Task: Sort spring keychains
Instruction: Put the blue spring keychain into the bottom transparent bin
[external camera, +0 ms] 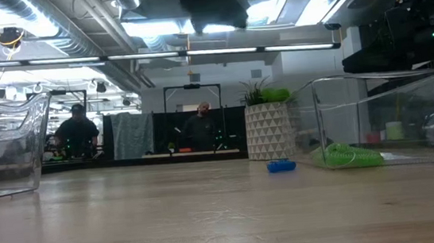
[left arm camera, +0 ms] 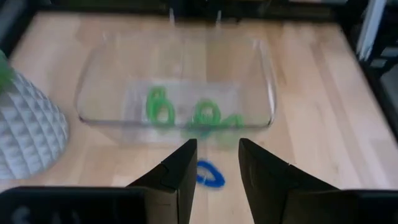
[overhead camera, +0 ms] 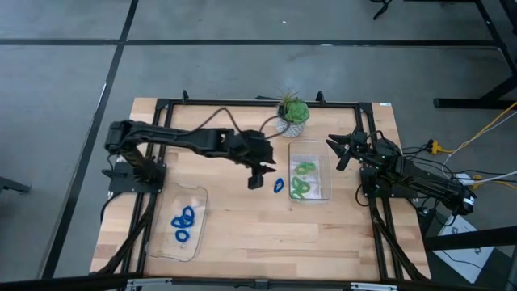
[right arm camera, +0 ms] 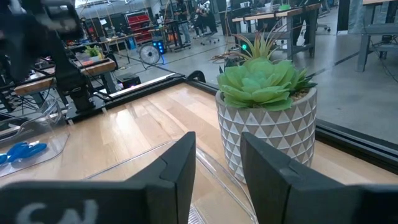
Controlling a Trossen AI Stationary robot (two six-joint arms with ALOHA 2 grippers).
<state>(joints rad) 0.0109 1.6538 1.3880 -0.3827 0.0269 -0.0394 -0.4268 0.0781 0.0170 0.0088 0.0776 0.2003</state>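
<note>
Left gripper (overhead camera: 257, 179) hovering mid-table, fingers apart and empty, above a lone blue spring keychain (overhead camera: 279, 186) lying just beside the clear tray (overhead camera: 325, 171) of green keychains (overhead camera: 303, 179). More blue keychains (overhead camera: 182, 223) inside the tray (overhead camera: 199, 202) near the front-left corner. Right gripper (overhead camera: 336, 150) parked near the right edge, fingers apart.

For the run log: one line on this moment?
left gripper: jaws open, above blue keychain | right gripper: open, idle beside green tray | left tray: blue keychains

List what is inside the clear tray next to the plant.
The tray holds only green keychains, loosely piled; the overlap hides their exact count. One blue keychain lies outside it on the table, below the open left gripper.
</note>
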